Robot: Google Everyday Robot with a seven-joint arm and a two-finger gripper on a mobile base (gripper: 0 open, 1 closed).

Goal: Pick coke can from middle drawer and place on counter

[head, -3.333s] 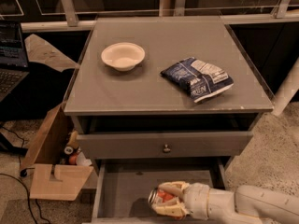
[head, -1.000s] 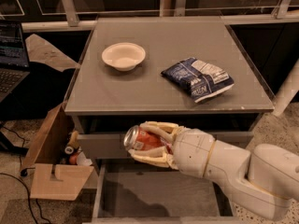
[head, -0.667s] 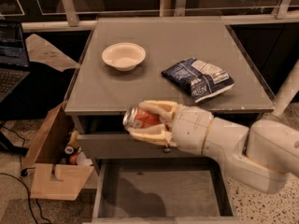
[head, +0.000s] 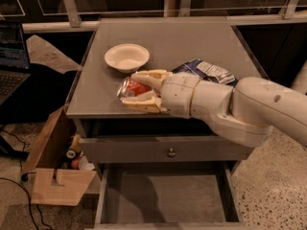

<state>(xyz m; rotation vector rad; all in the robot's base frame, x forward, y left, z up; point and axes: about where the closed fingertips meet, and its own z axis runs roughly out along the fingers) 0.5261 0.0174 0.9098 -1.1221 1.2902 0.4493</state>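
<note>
Can is out of the middle drawer (head: 168, 195) now: a few seconds back the gripper (head: 130, 90) was gripping it down on the drawer floor, a second ago it was passing the drawer fronts, and now it is hanging over the front part of the counter (head: 192, 37). The fingers are clamping the coke can (head: 136, 87) from above and below, can lying sideways with its silver end pointing left. Pick is looking done, only the place is remaining. The lower finger is not touching the counter yet. The white bowl (head: 127, 57) is sitting just behind the gripper, and the chip bag (head: 207, 71) is lying behind the wrist, partly hidden by the arm, so both are crowding the drop spot. Bare counter is showing left of the can. The knobbed drawer (head: 171, 152) is staying closed, with a cardboard box (head: 53, 176) sitting on the floor at left.
</note>
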